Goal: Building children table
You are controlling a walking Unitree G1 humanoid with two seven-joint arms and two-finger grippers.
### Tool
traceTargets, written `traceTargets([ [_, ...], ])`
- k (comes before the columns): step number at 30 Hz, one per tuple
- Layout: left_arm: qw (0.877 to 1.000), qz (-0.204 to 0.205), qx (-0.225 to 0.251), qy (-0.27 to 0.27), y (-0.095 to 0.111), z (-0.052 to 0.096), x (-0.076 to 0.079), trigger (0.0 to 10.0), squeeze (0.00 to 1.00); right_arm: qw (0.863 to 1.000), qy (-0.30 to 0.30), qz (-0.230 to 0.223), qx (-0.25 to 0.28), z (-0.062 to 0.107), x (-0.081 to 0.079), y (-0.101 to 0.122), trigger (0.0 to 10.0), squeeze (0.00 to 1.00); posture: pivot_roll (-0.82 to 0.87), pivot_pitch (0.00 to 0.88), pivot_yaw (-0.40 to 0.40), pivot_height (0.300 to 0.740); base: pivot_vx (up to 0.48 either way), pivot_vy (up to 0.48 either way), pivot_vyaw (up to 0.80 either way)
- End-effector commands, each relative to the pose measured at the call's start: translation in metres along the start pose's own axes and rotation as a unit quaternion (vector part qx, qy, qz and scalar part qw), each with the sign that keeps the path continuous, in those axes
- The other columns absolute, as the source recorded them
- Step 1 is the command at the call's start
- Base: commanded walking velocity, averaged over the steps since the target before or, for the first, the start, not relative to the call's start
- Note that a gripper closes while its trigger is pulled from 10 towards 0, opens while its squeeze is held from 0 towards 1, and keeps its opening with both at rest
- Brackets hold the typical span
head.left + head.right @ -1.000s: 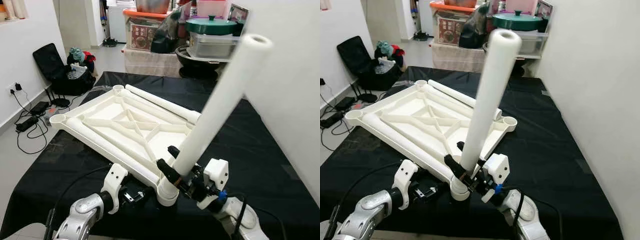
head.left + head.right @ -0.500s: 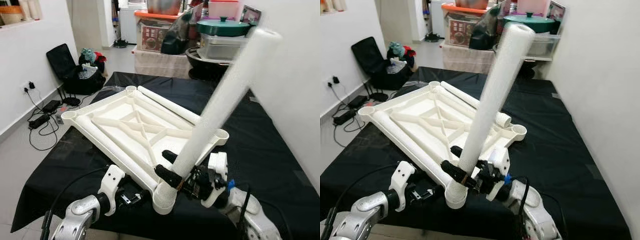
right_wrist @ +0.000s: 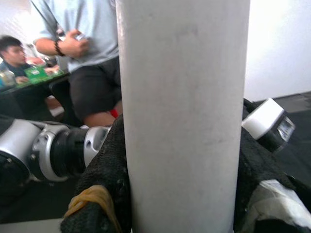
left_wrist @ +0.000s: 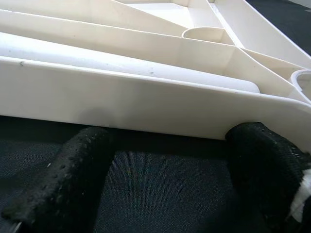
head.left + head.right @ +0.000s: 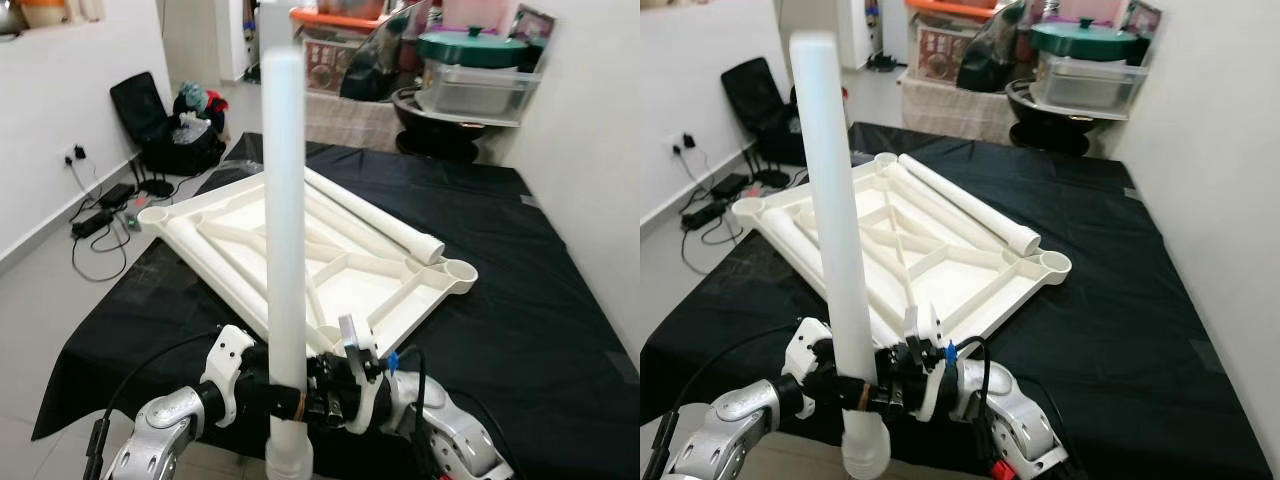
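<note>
A white table top point(image 5: 352, 283) lies upside down on the black-clothed table point(image 5: 520, 300). Two white legs lie in it, one along the far side point(image 5: 372, 213) and one along the near side point(image 5: 212, 268). My right gripper point(image 5: 300, 404) is shut on a third white leg point(image 5: 283, 220) and holds it upright at the table's front edge, its flared end point(image 5: 286, 462) lowest. In the right wrist view the black fingers point(image 3: 104, 179) clamp this leg point(image 3: 184, 111) from both sides. My left gripper point(image 4: 165, 179) is open on the cloth, just short of the table top's rim point(image 4: 146, 104).
A white wall runs along the right. Boxes, a basin and a green-lidded pot point(image 5: 470, 48) are stacked beyond the table. A black bag point(image 5: 160, 130) and cables point(image 5: 100, 205) lie on the floor at left. A standing person point(image 3: 87, 48) is in the right wrist view.
The held leg has swung from leaning back-right to upright, and its lower end has moved left and toward me. The head camera has shifted too. The left gripper has stayed put.
</note>
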State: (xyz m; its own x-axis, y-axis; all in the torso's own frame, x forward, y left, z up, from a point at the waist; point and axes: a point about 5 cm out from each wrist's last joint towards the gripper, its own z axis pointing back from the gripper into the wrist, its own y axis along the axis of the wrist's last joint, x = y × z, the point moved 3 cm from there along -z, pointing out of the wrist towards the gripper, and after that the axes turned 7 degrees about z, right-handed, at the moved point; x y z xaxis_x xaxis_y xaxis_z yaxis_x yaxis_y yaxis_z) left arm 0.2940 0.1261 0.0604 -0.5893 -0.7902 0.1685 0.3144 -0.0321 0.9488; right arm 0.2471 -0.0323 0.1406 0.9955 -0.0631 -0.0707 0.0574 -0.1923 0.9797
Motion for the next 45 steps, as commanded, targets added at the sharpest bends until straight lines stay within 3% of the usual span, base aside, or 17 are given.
traceTargets([
  [1,0.999,0.018,-0.026,0.007,-0.015,0.003,-0.001,10.0,0.0,1.0,-0.007,0.005,0.003,0.004,0.002,0.0,0.0,0.0,0.12,0.0,-0.107,0.74,0.0,0.0,0.0],
  [13,0.999,0.018,-0.027,0.003,-0.014,0.002,-0.001,10.0,0.0,0.989,-0.112,0.075,0.064,0.008,0.028,0.036,0.0,0.0,0.11,0.0,-0.099,0.74,0.0,0.0,0.0],
  [17,0.999,0.018,-0.028,0.001,-0.015,0.002,0.0,10.0,0.0,0.962,-0.18,0.141,0.146,0.017,0.047,0.099,0.0,0.0,0.1,0.0,-0.088,0.74,0.0,0.0,0.0],
  [18,0.999,0.018,-0.029,0.0,-0.015,0.002,0.001,10.0,0.0,0.945,-0.202,0.182,0.18,0.023,0.051,0.134,0.0,0.0,0.1,0.0,-0.083,0.74,0.0,0.0,0.0],
  [19,0.999,0.018,-0.029,0.0,-0.015,0.002,0.001,10.0,0.0,0.945,-0.202,0.182,0.18,0.023,0.051,0.134,0.0,0.0,0.1,0.0,-0.083,0.74,0.0,0.0,0.0],
  [20,0.999,0.018,-0.03,-0.002,-0.015,0.001,0.002,10.0,0.0,0.928,-0.22,0.219,0.206,0.029,0.052,0.163,0.0,0.0,0.1,0.0,-0.085,0.74,0.0,0.0,0.0],
  [26,0.999,0.018,-0.029,-0.002,-0.015,0.0,0.003,10.0,0.0,0.898,-0.271,0.269,0.22,0.041,0.059,0.196,0.0,0.0,0.09,0.0,-0.084,0.74,0.0,0.0,0.0],
  [28,0.999,0.018,-0.029,-0.003,-0.015,0.0,0.003,10.0,0.0,0.881,-0.33,0.27,0.206,0.049,0.073,0.196,0.0,0.0,0.09,0.0,-0.084,0.74,0.0,0.0,0.0],
  [29,0.999,0.018,-0.03,-0.003,-0.015,0.0,0.003,10.0,0.0,0.855,-0.432,0.23,0.171,0.066,0.1,0.184,7.1,0.0,0.09,0.0,-0.086,0.74,0.0,0.0,0.0],
  [30,0.999,0.018,-0.03,-0.003,-0.015,0.0,0.003,10.0,0.0,0.855,-0.432,0.23,0.171,0.066,0.1,0.184,7.1,0.0,0.09,0.0,-0.086,0.74,0.0,0.0,0.0],
  [31,0.999,0.018,-0.03,-0.004,-0.016,-0.001,0.003,10.0,0.0,0.815,-0.537,0.174,0.128,0.09,0.125,0.164,10.0,0.0,0.09,0.0,-0.087,0.74,0.0,0.0,0.0],
  [33,0.999,0.018,-0.031,-0.005,-0.017,-0.001,0.004,10.0,0.0,0.738,-0.666,0.083,0.063,0.129,0.146,0.128,10.0,0.0,0.09,0.0,-0.088,0.74,0.0,0.0,0.0],
  [34,0.999,0.018,-0.031,-0.005,-0.017,-0.001,0.004,10.0,0.0,0.738,-0.666,0.083,0.063,0.129,0.146,0.128,10.0,0.0,0.09,0.0,-0.088,0.74,0.0,0.0,0.0],
  [35,0.999,0.019,-0.031,-0.005,-0.017,-0.001,0.005,10.0,0.0,0.709,-0.702,0.049,0.05,0.143,0.149,0.116,10.0,0.0,0.09,0.0,-0.092,0.74,0.0,0.0,0.0],
  [36,0.999,0.019,-0.031,-0.005,-0.017,-0.001,0.005,10.0,0.0,0.709,-0.702,0.049,0.05,0.143,0.149,0.116,10.0,0.0,0.09,0.0,-0.092,0.74,0.0,0.0,0.0],
  [38,0.999,0.02,-0.031,-0.005,-0.019,0.0,0.005,10.0,0.0,0.666,-0.744,-0.008,0.05,0.164,0.147,0.095,10.0,0.0,0.09,0.0,-0.097,0.74,0.0,0.0,0.0],
  [45,1.0,0.02,-0.023,0.002,-0.017,0.001,0.002,10.0,0.0,0.638,-0.766,-0.041,0.065,0.177,0.132,0.069,10.0,0.0,0.08,0.0,-0.099,0.74,0.0,0.0,0.0],
])
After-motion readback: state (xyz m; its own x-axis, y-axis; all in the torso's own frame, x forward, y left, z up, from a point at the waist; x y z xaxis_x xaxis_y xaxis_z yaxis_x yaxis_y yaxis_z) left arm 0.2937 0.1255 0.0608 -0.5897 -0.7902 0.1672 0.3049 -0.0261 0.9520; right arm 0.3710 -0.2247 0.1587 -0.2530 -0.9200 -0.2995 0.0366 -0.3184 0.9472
